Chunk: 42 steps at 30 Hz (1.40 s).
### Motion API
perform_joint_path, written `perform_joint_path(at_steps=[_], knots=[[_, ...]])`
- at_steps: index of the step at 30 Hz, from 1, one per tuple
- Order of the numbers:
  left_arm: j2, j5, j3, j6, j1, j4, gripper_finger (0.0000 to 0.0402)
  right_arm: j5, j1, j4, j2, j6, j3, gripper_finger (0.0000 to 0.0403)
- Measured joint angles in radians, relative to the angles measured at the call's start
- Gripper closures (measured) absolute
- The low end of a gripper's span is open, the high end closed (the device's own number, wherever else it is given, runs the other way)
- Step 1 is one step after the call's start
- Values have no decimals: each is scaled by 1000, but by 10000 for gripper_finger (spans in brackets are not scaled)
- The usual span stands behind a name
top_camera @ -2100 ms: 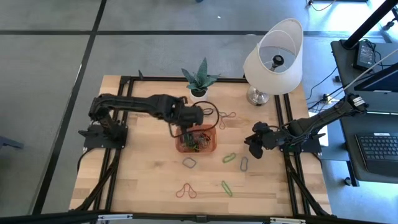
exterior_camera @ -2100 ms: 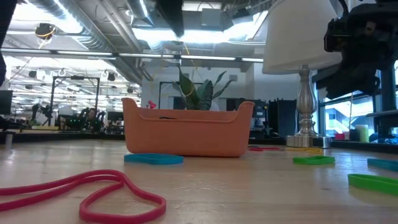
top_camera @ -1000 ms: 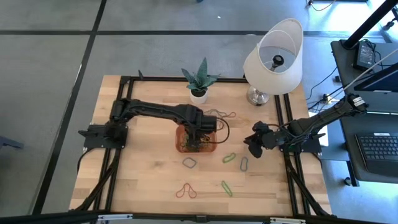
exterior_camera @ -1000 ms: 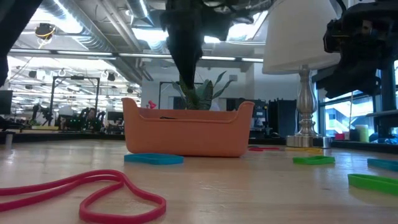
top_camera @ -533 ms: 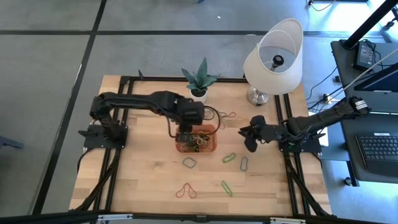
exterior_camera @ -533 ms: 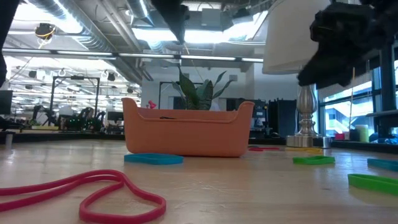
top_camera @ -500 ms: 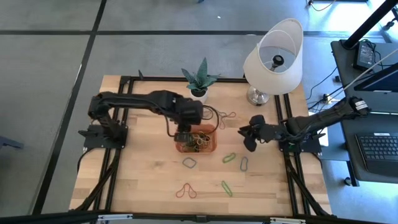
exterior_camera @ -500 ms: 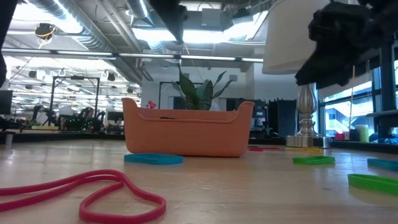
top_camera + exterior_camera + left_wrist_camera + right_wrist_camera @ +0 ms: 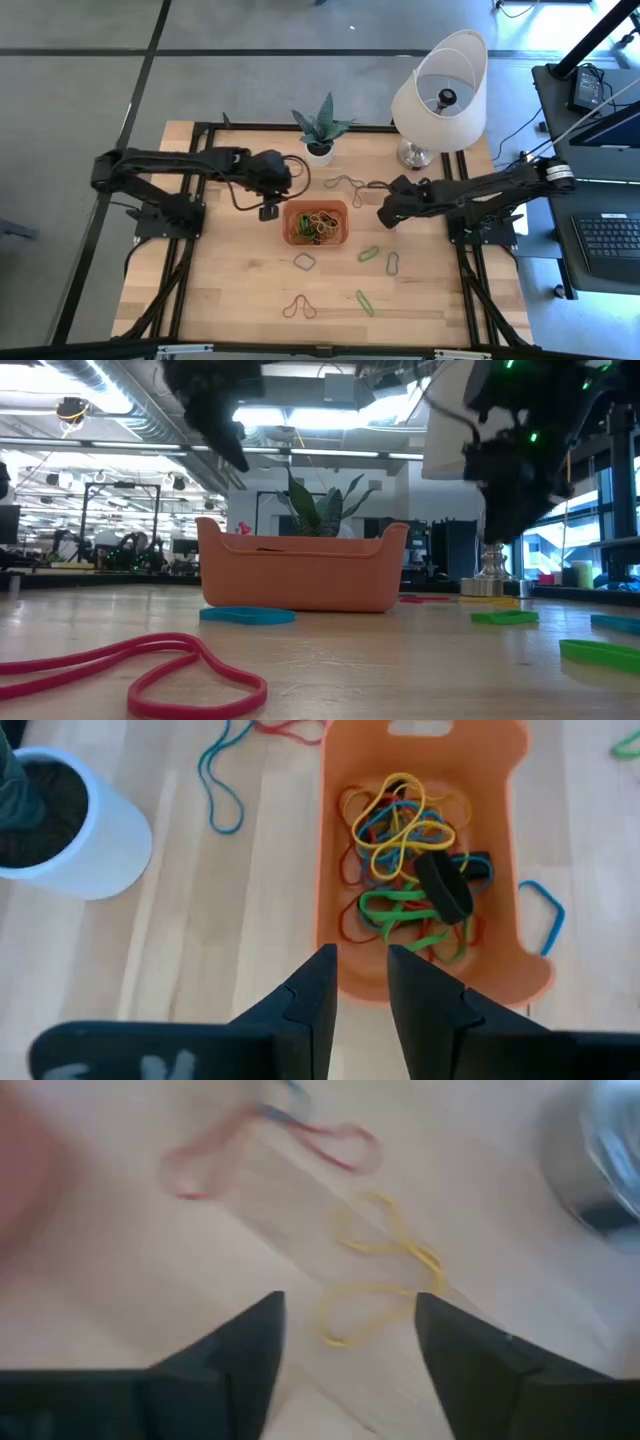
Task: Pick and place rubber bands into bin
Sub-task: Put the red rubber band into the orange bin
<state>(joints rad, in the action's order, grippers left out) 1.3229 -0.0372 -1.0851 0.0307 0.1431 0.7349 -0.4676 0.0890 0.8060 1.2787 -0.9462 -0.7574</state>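
Left gripper (image 9: 358, 982) jaws nearly closed, empty, beside bin (image 9: 342, 209), right gripper (image 9: 345, 1325) jaws released over yellow band (image 9: 385, 1295)

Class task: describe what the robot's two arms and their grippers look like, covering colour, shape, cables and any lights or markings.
Both arms are black and slender, built of jointed segments on dark bases bolted to black rails. The left gripper ends in two flat, matte dark fingers with stepped inner edges; a thin black cable loops beside it. The right gripper has matching dark, wedge-shaped fingers. In the low view, small green lights glow on the right arm.
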Motion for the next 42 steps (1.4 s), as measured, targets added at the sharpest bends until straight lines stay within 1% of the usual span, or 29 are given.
perform_joint_path(at_steps=[4, 6, 8, 12, 15, 19, 22, 23, 25, 28, 30, 32, 35, 37, 40, 42], knots=[[-92, -31, 128, -1, 30, -102, 316, 58, -30, 37, 58, -130, 3, 117], [-132, -48, 179, 6, 48, -128, 317, 112, -35, 43, 74, -214, 5, 98], [-164, -51, 217, 10, 66, -146, 318, 158, -35, 25, 77, -271, 5, 89], [-218, -51, 279, 37, 104, -151, 321, 215, -13, -17, 76, -340, 5, 91], [-244, -52, 306, 54, 131, -156, 323, 226, 1, -2, 80, -387, 5, 103], [-261, -52, 328, 69, 157, -158, 325, 216, -1, 28, 82, -441, 5, 123], [-263, -69, 329, 70, 172, -161, 325, 157, -2, 10, 82, -459, 5, 137], [-263, -79, 329, 71, 177, -162, 325, 131, -4, -8, 82, -456, 5, 141], [-263, -104, 329, 83, 184, -164, 325, 78, -15, -71, 86, -401, 5, 147], [-263, -111, 329, 97, 188, -164, 325, 24, -50, -218, 105, -217, 5, 151], [-263, -111, 329, 104, 188, -164, 325, 24, -85, -340, 134, -96, 5, 151], [-263, -111, 329, 105, 188, -164, 325, 48, -122, -434, 173, -40, 5, 151], [-263, -111, 329, 101, 188, -164, 325, 123, -169, -488, 252, -12, 5, 151], [-263, -111, 329, 98, 188, -164, 325, 149, -185, -530, 310, 2, 5, 151], [-263, -111, 329, 98, 188, -164, 325, 154, -192, -611, 391, 51, 4, 151], [-263, -111, 329, 89, 188, -164, 325, 138, -190, -616, 429, 85, -16, 151]])
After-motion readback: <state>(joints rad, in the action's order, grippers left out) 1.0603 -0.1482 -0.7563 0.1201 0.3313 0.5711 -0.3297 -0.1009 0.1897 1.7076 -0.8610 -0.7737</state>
